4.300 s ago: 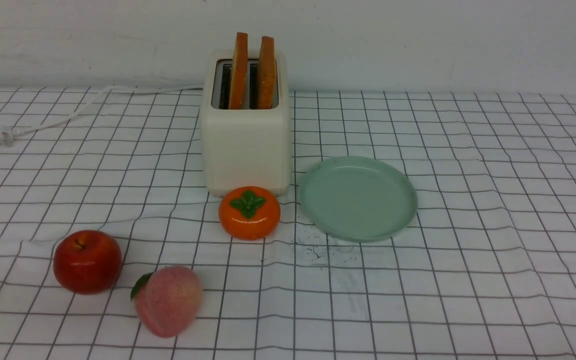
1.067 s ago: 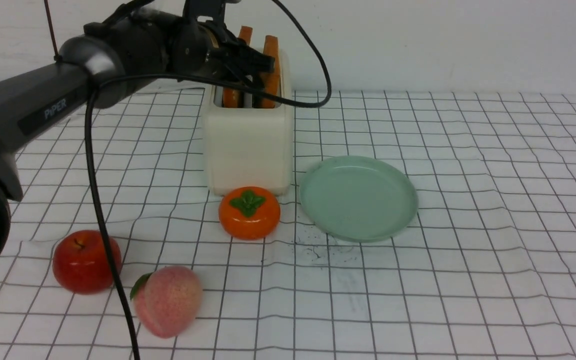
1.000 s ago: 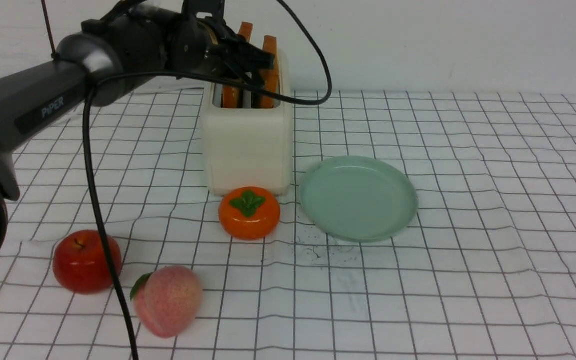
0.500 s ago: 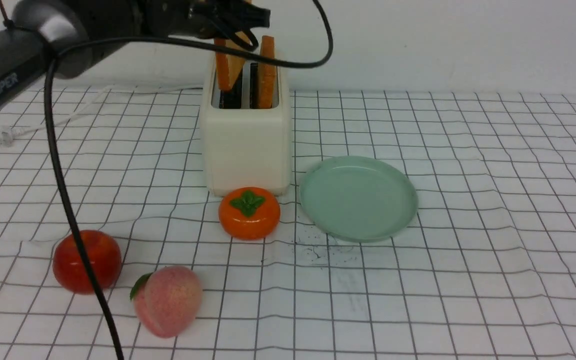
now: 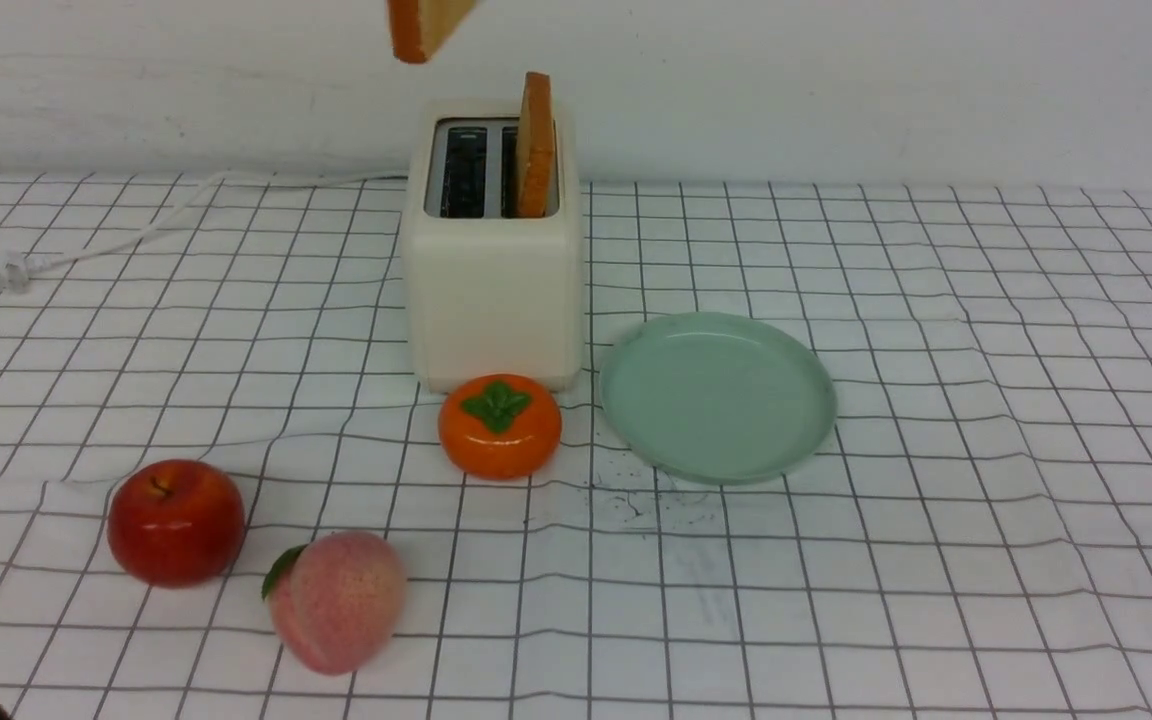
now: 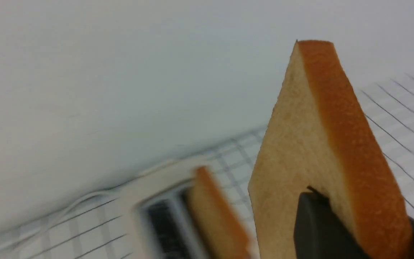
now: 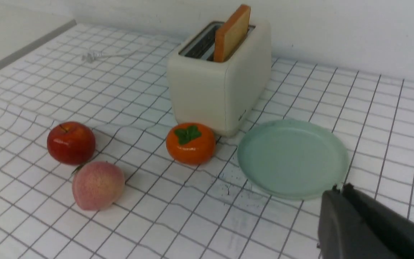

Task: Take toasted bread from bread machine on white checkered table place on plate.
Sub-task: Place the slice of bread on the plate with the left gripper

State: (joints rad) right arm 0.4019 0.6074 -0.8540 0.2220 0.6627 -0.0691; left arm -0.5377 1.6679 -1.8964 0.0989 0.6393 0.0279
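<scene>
My left gripper (image 6: 365,219) is shut on one slice of toasted bread (image 6: 311,154), its dark fingers (image 6: 318,230) pressed on both faces. In the front view only that slice's lower corner (image 5: 423,25) shows at the top edge, high above the bread machine (image 5: 493,290); the gripper itself is out of that view. The other slice (image 5: 535,145) stands upright in the bread machine's right slot, and the left slot is empty. The mint-green plate (image 5: 716,395) lies empty on the white checkered table (image 5: 986,300), right of the bread machine. My right gripper (image 7: 340,189) is shut on nothing, high above the table.
An orange persimmon (image 5: 499,426) sits directly in front of the bread machine. A red apple (image 5: 176,522) and a peach (image 5: 336,600) lie at the front left. The white power cord (image 5: 136,235) trails off to the back left.
My left gripper has lifted the left slice out of its slot and carried it upward. The arm has risen out of the front view, leaving only the slice's corner visible.
</scene>
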